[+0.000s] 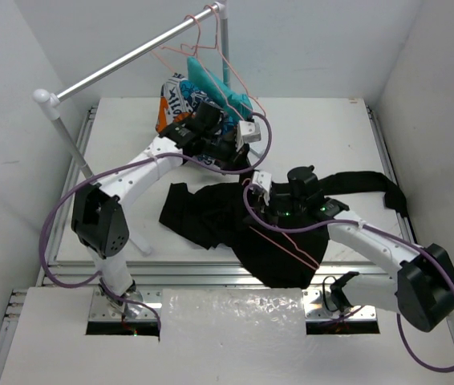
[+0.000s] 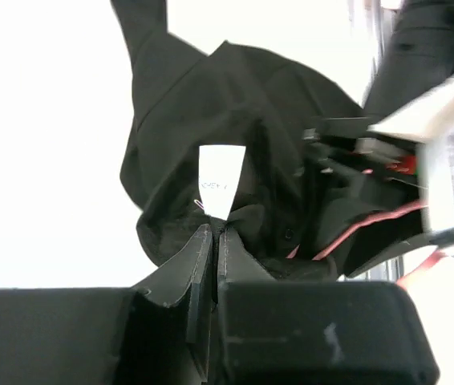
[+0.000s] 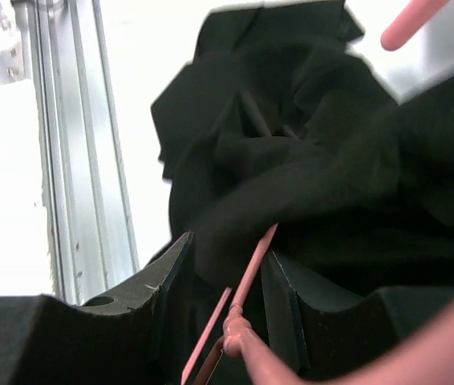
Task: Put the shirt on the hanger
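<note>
White table (image 1: 331,136), left tool (image 2: 213,233) pinching shirt (image 2: 243,104) beside label (image 2: 220,180), wrist-view only, right tool (image 3: 227,249) narrow around hanger (image 3: 251,269)

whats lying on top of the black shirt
The pink hanger lies across the shirt, its wire passing between the right gripper's jaws. The arm and folds cover the rest of it.

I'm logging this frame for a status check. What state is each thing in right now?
left gripper: jaws shut on the shirt by its white label.
right gripper: jaws apart around the hanger; grip unclear.
shirt: crumpled on the table, not yet on the hanger.
hanger: lying against the shirt.
teal garment: hanging below the rail.
</note>
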### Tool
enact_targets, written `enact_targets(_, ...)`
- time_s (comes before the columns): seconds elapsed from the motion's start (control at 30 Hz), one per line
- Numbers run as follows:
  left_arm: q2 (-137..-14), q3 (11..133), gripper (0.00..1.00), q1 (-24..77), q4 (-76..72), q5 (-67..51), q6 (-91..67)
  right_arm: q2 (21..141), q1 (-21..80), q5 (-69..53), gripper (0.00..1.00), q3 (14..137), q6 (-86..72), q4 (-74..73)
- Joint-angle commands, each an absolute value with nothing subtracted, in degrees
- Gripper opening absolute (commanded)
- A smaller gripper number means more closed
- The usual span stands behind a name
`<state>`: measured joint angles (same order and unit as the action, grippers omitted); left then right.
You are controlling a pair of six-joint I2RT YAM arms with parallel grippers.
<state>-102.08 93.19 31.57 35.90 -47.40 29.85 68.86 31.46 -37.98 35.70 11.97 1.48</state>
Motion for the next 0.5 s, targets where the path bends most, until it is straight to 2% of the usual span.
enact_targets(0.0, -99.6, 97.5, 0.00, 33.7, 44.5, -53.6, 41.4, 67.5, 32.5, -38.4, 0.00, 41.0, 14.9, 4.6)
enact_targets(0.2, -98.4, 101.4, 0.00, 36.2, 51.3, -59.3, 44.8, 67.5, 32.9, -36.0, 0.00, 42.6, 15.5, 9.2)
enact_targets(0.33, -98.5, 101.4, 0.00, 36.7, 56.7, -61.7, 49.5, 67.5, 33.0, -34.4, 0.00, 39.0, 14.9, 12.4)
enact_targets(0.4, -98.1, 98.7, 0.14, 36.7, 56.6, -60.8, 49.6, 67.3, 33.1, -35.2, 0.00, 35.4, 14.4, 15.2)
enact_targets(0.43, -98.1, 97.7, 0.26, 36.5, 56.6, -60.4, 49.7, 67.2, 33.3, -35.2, 0.00, 33.9, 13.3, 17.9)
enact_targets(0.47, -98.0, 97.2, 0.30, 36.4, 56.7, -60.3, 49.9, 67.2, 33.3, -35.0, 0.00, 32.8, 12.6, 19.3)
